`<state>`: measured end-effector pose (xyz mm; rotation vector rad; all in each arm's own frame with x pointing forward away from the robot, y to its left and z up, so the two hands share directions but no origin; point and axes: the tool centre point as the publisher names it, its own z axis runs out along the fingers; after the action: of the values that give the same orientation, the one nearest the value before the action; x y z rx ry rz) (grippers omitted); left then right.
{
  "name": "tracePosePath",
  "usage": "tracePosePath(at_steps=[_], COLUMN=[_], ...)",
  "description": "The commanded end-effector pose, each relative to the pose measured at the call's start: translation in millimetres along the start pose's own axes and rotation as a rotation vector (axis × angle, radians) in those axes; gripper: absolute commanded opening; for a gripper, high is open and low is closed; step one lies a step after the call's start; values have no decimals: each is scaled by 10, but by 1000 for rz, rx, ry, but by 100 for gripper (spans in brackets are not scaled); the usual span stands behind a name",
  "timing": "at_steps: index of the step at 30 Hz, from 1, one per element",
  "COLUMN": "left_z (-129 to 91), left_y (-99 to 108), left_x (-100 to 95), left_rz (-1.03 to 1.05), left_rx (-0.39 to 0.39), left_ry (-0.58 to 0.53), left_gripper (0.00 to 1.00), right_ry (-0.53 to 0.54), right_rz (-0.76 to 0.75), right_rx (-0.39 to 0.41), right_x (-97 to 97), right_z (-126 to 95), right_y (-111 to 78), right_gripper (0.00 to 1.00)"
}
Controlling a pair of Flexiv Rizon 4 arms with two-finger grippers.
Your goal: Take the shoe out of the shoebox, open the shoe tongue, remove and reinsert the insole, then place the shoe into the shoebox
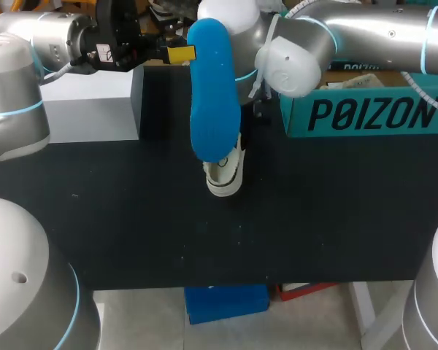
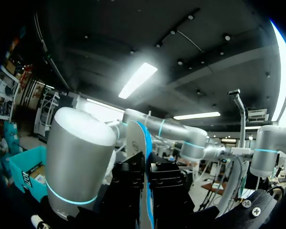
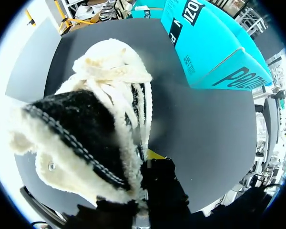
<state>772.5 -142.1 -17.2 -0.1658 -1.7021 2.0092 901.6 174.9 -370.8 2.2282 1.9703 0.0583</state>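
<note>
Grey box [image 1: 87, 109], perhaps cardboard, sits on black table [image 1: 204, 233].

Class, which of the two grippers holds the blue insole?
The left gripper, clamped on one end of the insole; the right gripper holds the fleecy shoe instead.

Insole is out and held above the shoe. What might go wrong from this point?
1. The left gripper pinches the blue insole at one edge near its end. The long free part may bend or swing and miss the opening of the shoe on reinsertion.
2. The right gripper seems to hold the shoe by its soft fleecy rim. That hold may slip when the insole is pushed in.
</note>
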Motion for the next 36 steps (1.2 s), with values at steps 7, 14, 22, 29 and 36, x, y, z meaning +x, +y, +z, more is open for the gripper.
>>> tracePosePath(at_steps=[7, 14, 22, 29, 36], left_z=[2, 2, 2, 2, 2], left_y=[9, 9, 9, 9, 9], left_x=[4, 4, 4, 4, 4], left_rz=[2, 2, 2, 2, 2], left_rx=[0, 0, 0, 0, 0], left_ry=[-1, -1, -1, -1, -1], left_gripper=[0, 0, 0, 0, 0], right_ry=[0, 4, 3, -2, 50], right_rz=[-7, -37, -54, -46, -43], right_rx=[32, 41, 51, 30, -1], right_x=[59, 84, 16, -169, -387], right_z=[212, 300, 320, 115, -91], right_y=[27, 17, 2, 18, -29], right_gripper=[0, 0, 100, 100, 100])
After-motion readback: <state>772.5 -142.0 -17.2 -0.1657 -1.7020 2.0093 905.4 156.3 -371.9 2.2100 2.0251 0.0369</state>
